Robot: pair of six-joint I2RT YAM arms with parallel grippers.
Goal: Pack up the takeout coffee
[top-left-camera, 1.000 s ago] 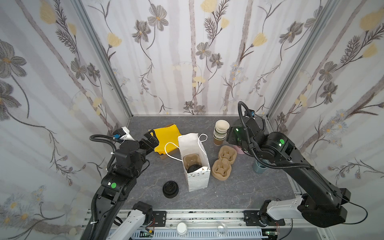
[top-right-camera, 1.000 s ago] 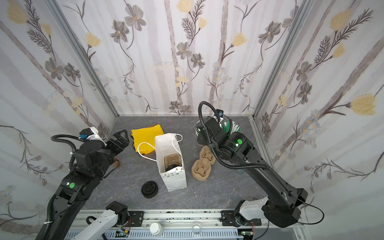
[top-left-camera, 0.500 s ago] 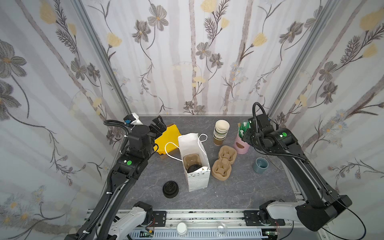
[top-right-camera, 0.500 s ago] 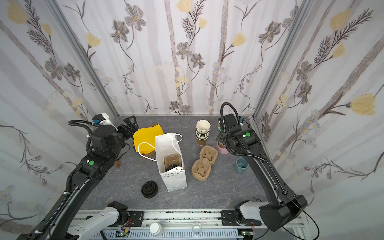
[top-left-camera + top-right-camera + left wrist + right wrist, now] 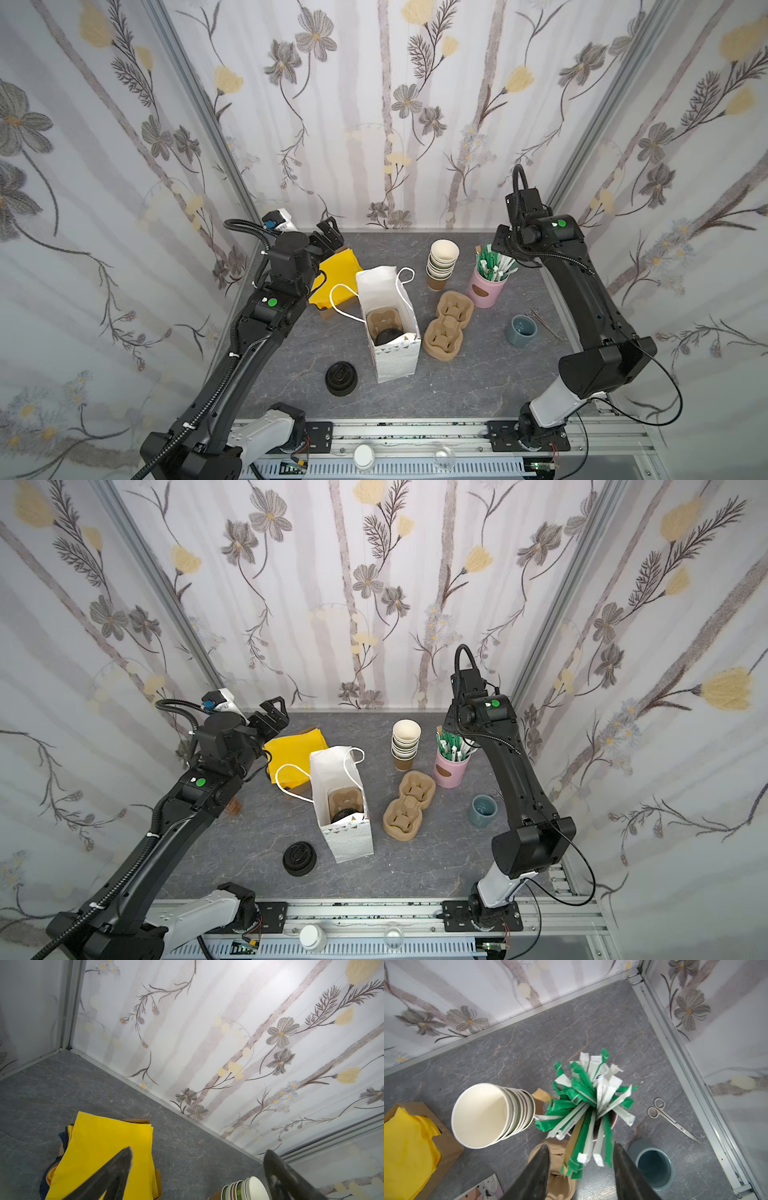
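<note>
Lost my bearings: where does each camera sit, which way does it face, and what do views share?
Both top views: high at the front, looking down toward the back wall; whole table, left arm, right arm.
Left wrist: on left arm, facing back wall over yellow napkins; left gripper open.
Right wrist: on right arm, looking down on packets, cup stack; right gripper fingers apart.
Shared: cup stack and napkins show in every view.

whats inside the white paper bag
The white paper bag holds a brown pulp carrier with the takeout coffee seated in it, only its black lid showing. Its cup body and the bag's bottom are covered.
</note>
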